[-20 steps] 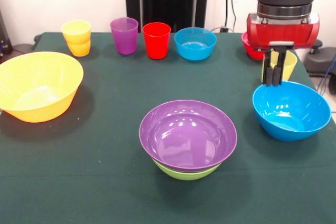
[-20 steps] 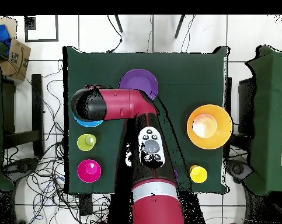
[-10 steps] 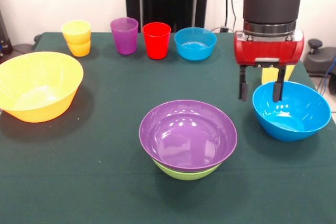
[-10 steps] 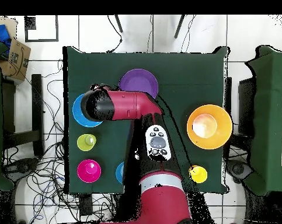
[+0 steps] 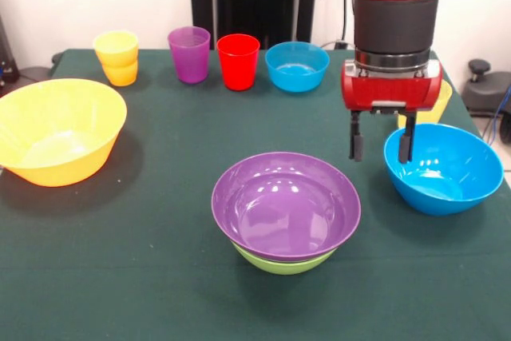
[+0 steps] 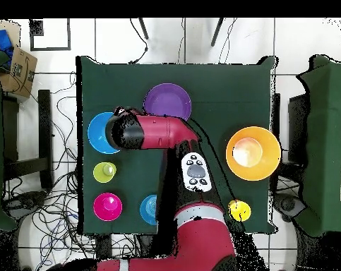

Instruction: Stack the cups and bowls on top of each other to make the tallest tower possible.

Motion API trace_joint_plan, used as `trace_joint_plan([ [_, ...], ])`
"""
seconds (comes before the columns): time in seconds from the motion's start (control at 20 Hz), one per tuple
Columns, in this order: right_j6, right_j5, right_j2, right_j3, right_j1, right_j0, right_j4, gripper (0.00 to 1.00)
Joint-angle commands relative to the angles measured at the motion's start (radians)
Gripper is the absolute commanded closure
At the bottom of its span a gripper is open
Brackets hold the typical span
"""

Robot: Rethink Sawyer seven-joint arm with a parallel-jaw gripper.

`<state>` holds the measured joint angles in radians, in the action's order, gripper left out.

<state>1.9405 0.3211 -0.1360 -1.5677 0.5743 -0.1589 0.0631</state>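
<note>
Front view shows the gripper (image 5: 382,143) hanging with its jaws spread and empty, one finger over the near-side rim of the blue bowl (image 5: 444,168) and the other just outside it, above the counter (image 5: 160,221). The tower (image 5: 285,212) so far is only the purple bowl nested on the green bowl (image 5: 283,263), standing near the counter's front middle, apart from the blue one. Judging by this, the step in hand is the pick of the blue bowl; the next move would call for lowering until the rim sits between the jaws, then closing on it. The orange bowl (image 5: 56,130) sits alone at the left, with cups and small bowls lined along the far edge. Dark green cloth covers the counter. Overhead view shows a tiled floor strewn with cables (image 6: 53,127) and a cardboard box (image 6: 18,67) at one side.
</note>
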Motion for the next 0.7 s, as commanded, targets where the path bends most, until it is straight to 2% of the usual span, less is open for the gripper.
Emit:
trace_joint_plan([
  [0.05,0.037,-0.124,-0.127,-0.117,-0.105,-0.029,0.079,0.0],
  [0.25,0.044,-0.151,-0.113,-0.148,-0.108,-0.013,0.091,0.0],
  [0.45,-0.009,-0.102,-0.16,-0.204,-0.079,-0.054,0.105,0.0],
  [0.6,-0.033,-0.094,-0.179,-0.206,-0.096,-0.075,0.128,0.0],
  [0.7,-0.028,-0.102,-0.166,-0.194,-0.109,-0.064,0.142,0.0],
])
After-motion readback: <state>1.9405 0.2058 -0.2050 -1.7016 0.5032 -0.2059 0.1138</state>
